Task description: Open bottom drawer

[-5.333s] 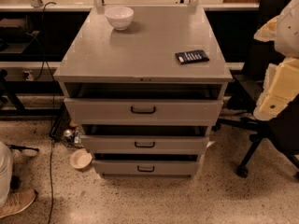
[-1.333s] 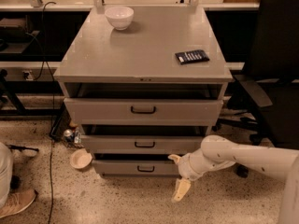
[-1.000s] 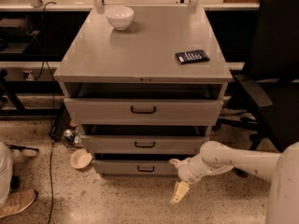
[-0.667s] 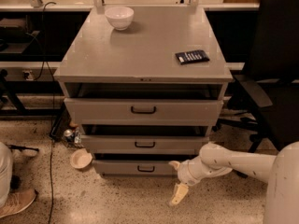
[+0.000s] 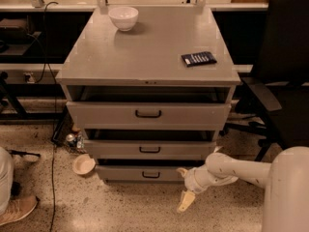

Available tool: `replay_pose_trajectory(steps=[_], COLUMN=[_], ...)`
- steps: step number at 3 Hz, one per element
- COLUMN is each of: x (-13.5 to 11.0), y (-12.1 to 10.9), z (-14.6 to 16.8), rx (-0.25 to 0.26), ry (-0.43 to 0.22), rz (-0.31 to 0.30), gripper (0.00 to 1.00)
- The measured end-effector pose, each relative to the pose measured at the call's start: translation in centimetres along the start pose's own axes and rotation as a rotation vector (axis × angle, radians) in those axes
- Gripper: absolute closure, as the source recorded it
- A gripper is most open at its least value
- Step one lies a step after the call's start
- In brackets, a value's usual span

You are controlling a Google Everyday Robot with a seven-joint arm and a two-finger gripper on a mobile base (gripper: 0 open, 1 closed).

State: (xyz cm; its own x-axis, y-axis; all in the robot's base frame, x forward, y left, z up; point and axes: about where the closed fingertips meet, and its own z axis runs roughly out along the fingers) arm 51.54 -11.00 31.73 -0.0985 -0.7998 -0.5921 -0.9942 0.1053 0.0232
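Note:
The bottom drawer (image 5: 125, 173) is the lowest of three grey drawers in the cabinet (image 5: 145, 57). Its flat front carries a small dark loop handle (image 5: 151, 175) and stands slightly out from the frame, with a dark gap above it. My gripper (image 5: 184, 186) is low near the floor, in front of the drawer front's right part. It is open, with one finger (image 5: 182, 171) by the drawer's corner and the other finger (image 5: 186, 201) pointing down at the floor. It holds nothing. The handle is about a hand's width to its left.
The middle drawer (image 5: 149, 149) and top drawer (image 5: 148, 114) are also slightly ajar. A white bowl (image 5: 123, 17) and a dark flat device (image 5: 198, 58) lie on the cabinet top. A black chair (image 5: 285, 81) stands right. A small bowl (image 5: 83, 164) and a can (image 5: 71, 139) sit on the floor at left. A shoe (image 5: 17, 210) is at bottom left.
My arm came down from the right edge to floor level in front of the bottom drawer. Over the last second it has edged slightly left. The drawer has not moved.

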Motion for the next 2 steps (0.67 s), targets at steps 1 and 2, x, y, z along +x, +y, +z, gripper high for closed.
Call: replay_pose_trajectory(steps=[1, 2], x=[3.2, 5.7], y=[-1.7, -3.3], z=[2.1, 3.5], rx=[0.044, 0.088], ry=[0.047, 0.088], rz=[0.006, 0.018], gripper=[0.0, 0.0])
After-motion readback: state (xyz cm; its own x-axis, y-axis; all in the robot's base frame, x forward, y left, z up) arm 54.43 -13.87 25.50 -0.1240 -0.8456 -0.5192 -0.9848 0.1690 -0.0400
